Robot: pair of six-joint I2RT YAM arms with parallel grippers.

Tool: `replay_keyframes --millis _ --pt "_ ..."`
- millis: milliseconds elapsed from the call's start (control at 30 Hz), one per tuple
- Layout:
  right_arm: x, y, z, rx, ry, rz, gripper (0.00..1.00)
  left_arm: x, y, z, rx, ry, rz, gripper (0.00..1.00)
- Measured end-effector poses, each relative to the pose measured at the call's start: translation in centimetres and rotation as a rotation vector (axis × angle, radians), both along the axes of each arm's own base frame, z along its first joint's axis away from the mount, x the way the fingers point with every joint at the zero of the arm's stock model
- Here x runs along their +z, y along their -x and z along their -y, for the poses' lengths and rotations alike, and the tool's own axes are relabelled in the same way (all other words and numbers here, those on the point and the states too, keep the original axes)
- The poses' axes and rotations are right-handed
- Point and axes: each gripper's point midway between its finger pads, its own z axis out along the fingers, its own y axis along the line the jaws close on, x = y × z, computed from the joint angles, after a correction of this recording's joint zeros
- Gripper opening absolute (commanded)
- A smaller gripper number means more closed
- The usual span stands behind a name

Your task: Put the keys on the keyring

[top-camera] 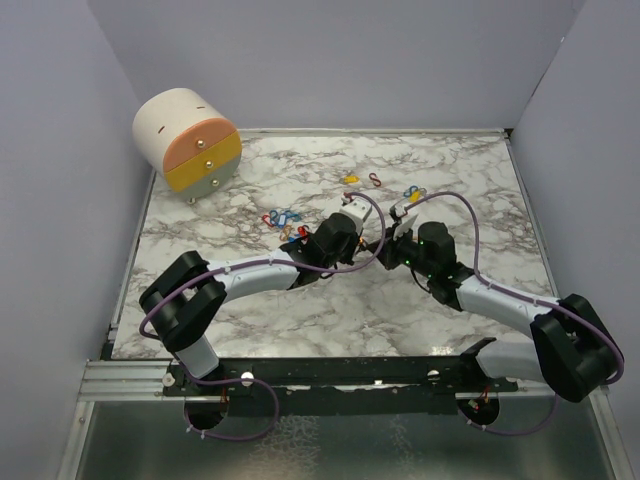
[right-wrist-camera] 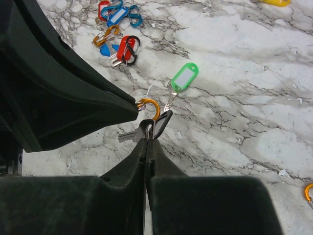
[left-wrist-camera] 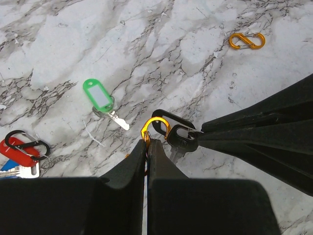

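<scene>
My left gripper is shut on an orange wire clip, whose loop sticks out past the fingertips. My right gripper is shut on a black key tag; its metal key blade points left. The black tag touches the orange loop, and the two grippers meet tip to tip at mid-table. A green key tag lies flat on the marble just beyond them. Whether the black tag's ring is threaded on the clip cannot be told.
A pile of red and blue key tags and clips lies to the left. A yellow tag, a loose orange S clip and another small pile lie farther back. A round drawer unit stands at the back left.
</scene>
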Motion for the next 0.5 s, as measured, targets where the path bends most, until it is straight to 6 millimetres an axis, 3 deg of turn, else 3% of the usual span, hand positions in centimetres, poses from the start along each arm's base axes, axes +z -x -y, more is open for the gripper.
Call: replay_keyframes --millis 500 --pt "-0.9 0.1 -1.0 0.054 0.033 -0.007 0.01 -0.1 0.3 0.0 -0.02 -0.006 -0.008 0.0"
